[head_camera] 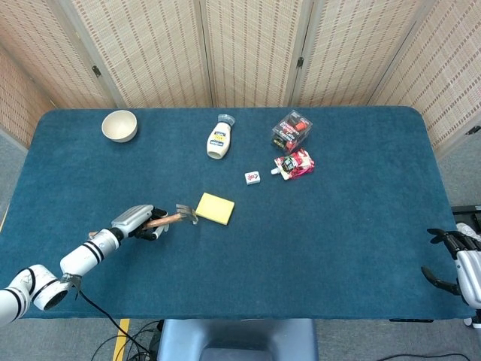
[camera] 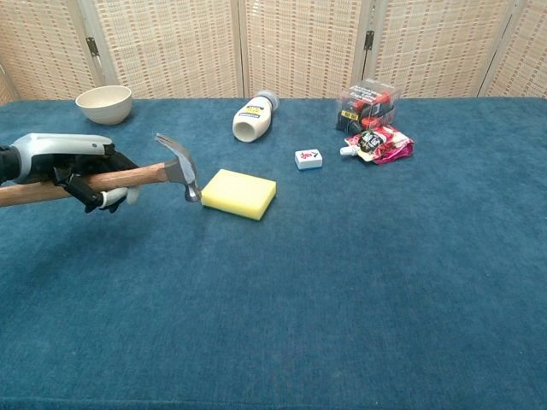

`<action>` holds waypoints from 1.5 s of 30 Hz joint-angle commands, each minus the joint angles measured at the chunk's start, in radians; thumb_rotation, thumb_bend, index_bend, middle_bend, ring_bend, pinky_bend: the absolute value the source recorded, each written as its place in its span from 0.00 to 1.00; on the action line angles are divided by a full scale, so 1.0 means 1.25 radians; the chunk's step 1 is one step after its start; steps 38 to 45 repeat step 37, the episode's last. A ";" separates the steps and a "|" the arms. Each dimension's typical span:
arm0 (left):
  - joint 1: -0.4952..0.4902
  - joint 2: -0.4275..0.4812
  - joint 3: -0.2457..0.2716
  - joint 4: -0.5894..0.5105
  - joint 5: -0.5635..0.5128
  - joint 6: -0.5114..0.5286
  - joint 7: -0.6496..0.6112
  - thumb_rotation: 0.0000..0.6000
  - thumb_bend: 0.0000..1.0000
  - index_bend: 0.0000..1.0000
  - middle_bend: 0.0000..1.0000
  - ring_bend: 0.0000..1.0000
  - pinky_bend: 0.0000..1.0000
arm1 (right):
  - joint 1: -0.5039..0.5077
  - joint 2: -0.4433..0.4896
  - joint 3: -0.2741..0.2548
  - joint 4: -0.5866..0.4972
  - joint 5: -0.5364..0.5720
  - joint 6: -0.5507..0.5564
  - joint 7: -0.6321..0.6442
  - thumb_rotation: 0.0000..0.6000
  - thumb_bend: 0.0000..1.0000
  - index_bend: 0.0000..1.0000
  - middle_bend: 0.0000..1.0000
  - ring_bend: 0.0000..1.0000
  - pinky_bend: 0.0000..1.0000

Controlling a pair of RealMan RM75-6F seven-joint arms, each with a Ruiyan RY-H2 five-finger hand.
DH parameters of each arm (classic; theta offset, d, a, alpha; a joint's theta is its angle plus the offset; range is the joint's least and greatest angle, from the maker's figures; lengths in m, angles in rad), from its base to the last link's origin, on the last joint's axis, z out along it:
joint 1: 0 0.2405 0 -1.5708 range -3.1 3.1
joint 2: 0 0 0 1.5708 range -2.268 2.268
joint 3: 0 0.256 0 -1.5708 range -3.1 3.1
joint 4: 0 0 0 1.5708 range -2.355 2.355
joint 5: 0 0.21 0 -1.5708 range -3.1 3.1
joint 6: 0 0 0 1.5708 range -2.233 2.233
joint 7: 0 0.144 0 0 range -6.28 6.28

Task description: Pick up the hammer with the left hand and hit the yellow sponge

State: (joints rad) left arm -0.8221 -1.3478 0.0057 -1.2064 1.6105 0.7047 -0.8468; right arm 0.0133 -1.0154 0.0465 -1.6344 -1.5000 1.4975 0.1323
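Observation:
My left hand (head_camera: 137, 221) (camera: 75, 166) grips the wooden handle of the hammer (head_camera: 174, 216) (camera: 141, 176), holding it above the cloth. The steel head (camera: 179, 165) hangs just left of the yellow sponge (head_camera: 215, 208) (camera: 238, 193), close to its left edge; whether they touch I cannot tell. The sponge lies flat on the blue table. My right hand (head_camera: 460, 258) hangs over the table's right edge, fingers apart, holding nothing.
A white bowl (head_camera: 119, 125) (camera: 104, 103) stands at the back left. A white bottle (head_camera: 218, 138) (camera: 254, 119) lies on its side behind the sponge. A small white tile (camera: 308, 159), a pink pouch (camera: 378, 143) and a clear box (camera: 368, 101) sit at the back right.

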 commanded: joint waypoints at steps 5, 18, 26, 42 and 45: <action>0.007 -0.001 0.012 0.021 0.005 0.044 0.072 1.00 0.48 0.20 0.16 0.08 0.25 | -0.003 0.004 0.002 -0.003 0.001 0.006 -0.002 1.00 0.13 0.26 0.39 0.23 0.27; 0.142 0.062 -0.071 -0.145 -0.194 0.230 0.364 1.00 0.32 0.09 0.04 0.01 0.20 | 0.002 0.007 0.006 0.001 0.008 -0.004 0.000 1.00 0.13 0.26 0.39 0.23 0.27; 0.285 0.122 -0.065 -0.312 -0.314 0.450 0.705 1.00 0.32 0.25 0.16 0.09 0.20 | 0.014 0.011 0.011 0.007 0.016 -0.024 0.005 1.00 0.13 0.26 0.39 0.23 0.27; 0.427 0.151 -0.030 -0.390 -0.303 0.645 0.857 1.00 0.32 0.30 0.19 0.09 0.20 | 0.026 0.003 0.010 0.011 0.000 -0.030 0.014 1.00 0.13 0.26 0.40 0.23 0.27; 0.427 0.151 -0.030 -0.390 -0.303 0.645 0.857 1.00 0.32 0.30 0.19 0.09 0.20 | 0.026 0.003 0.010 0.011 0.000 -0.030 0.014 1.00 0.13 0.26 0.40 0.23 0.27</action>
